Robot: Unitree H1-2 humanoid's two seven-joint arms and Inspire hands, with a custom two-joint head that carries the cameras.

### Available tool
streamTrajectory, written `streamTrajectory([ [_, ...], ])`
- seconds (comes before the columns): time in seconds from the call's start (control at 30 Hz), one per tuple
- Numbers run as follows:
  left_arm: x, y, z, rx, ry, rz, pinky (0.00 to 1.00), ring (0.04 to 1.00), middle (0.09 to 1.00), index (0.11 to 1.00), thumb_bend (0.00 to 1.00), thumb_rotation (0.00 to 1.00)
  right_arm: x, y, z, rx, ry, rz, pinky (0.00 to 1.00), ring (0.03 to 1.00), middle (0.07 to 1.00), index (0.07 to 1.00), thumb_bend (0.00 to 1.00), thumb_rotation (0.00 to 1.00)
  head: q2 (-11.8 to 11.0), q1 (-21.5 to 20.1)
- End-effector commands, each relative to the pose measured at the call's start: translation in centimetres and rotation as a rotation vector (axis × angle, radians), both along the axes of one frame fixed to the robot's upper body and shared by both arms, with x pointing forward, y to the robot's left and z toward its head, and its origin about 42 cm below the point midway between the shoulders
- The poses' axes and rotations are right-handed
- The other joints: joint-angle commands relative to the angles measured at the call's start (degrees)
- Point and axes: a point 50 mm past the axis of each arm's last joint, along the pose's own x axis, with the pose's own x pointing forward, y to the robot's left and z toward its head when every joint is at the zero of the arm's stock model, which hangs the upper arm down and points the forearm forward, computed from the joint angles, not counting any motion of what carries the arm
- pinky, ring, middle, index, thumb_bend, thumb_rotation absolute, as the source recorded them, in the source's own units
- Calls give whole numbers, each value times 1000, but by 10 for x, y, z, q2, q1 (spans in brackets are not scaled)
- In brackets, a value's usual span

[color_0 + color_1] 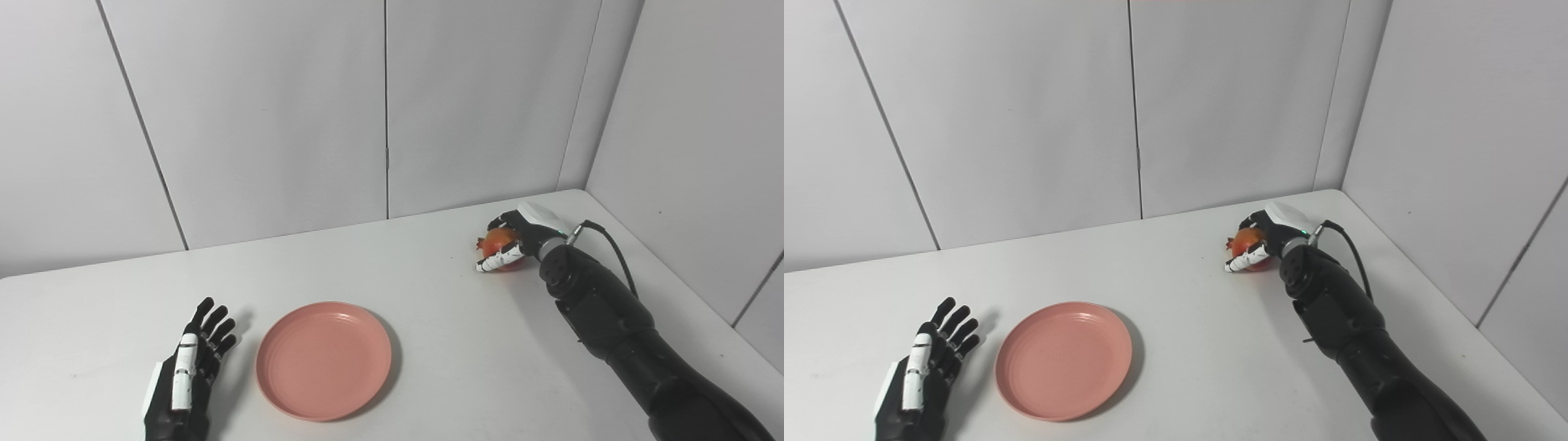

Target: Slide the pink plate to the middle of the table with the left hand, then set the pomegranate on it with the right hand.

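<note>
The pink plate (323,359) lies flat on the white table (429,294), left of centre near the front. My left hand (187,373) rests just left of the plate with its fingers spread, open and empty, not touching the plate. The red-orange pomegranate (497,243) sits on the table at the far right. My right hand (511,242) is wrapped around it, thumb in front and fingers over the top and back. The fruit still looks to be on the table surface.
Grey wall panels close off the back and right side of the table. The table's far right corner (576,193) lies just behind the right hand. A black cable (612,242) runs from the right wrist.
</note>
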Motion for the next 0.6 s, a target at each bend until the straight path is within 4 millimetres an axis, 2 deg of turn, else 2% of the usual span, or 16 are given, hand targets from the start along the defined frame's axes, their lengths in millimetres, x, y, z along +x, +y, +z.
streamTrajectory([
  [0.0, 1, 2, 5, 11, -7, -7, 905, 903, 920, 909, 379, 1000, 8, -4, 31, -27, -66, -10, 565, 633, 679, 651, 856, 252, 1, 1],
  [0.07, 1, 2, 5, 11, -9, -7, 906, 902, 918, 907, 380, 1000, 8, -4, 30, -18, -57, -7, 540, 601, 644, 610, 802, 234, 1, 1],
  [0.1, 1, 2, 4, 11, -9, -6, 904, 901, 916, 905, 381, 1000, 8, -4, 29, -9, -55, -3, 499, 546, 593, 580, 747, 209, 1, 1],
  [0.13, 1, 2, 4, 11, -9, -5, 904, 900, 916, 905, 381, 1000, 8, -4, 27, 1, -56, -2, 492, 538, 585, 576, 738, 205, 2, 5],
  [0.17, 2, 1, 4, 12, -10, -5, 903, 899, 915, 904, 386, 1000, 8, -4, 26, 11, -60, -2, 457, 495, 545, 523, 606, 170, 2, 6],
  [0.23, 2, 1, 4, 20, -11, -3, 898, 897, 913, 902, 389, 1000, 8, -4, 25, 24, -73, -1, 420, 459, 509, 496, 535, 149, 2, 6],
  [0.4, 2, 0, 5, 8, -7, -7, 906, 905, 919, 905, 387, 1000, 4, -4, 29, 43, -94, 5, 364, 405, 454, 482, 502, 140, 2, 7],
  [0.57, 2, -1, 5, 10, -6, -3, 902, 904, 919, 904, 389, 1000, -1, 0, 44, 51, -118, 7, 306, 347, 404, 478, 497, 143, 2, 9],
])
